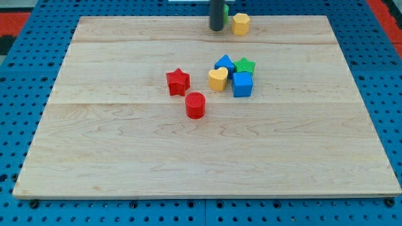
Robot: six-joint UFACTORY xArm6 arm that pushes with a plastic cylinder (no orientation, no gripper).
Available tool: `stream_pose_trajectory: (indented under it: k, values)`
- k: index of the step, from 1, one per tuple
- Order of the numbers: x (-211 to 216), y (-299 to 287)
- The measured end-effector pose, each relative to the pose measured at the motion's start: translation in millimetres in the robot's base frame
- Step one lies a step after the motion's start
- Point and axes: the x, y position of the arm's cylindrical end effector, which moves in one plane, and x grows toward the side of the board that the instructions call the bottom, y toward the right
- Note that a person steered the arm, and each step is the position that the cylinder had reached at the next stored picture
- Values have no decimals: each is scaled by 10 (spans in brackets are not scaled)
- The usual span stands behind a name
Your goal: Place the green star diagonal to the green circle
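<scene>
The red cylinder (195, 105) sits mid-board amid bare wood; my tip (216, 28), pincerless, stands at the top edge.

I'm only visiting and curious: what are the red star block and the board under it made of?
The red star looks like moulded or printed plastic: solid uniform colour, slight sheen, crisp edges. I can't tell which process. The board looks like pale wood, apparently joined planks: visible grain and long seams across it, with a smooth matte finish.

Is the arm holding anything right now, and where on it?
Nothing is held. My tip is a bare rod near the view's top, beside the yellow block and a partly hidden green block.
</scene>
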Motion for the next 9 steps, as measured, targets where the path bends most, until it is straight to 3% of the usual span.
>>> stream_pose_trajectory:
  k: [2,3,4,5,6,7,8,9]
  values:
    - [-43,1288]
    - [335,1301]
    - [431,2277]
    - [124,2843]
    - [-332,2814]
    - [-332,2814]
    - [-344,2447]
    - [194,2049]
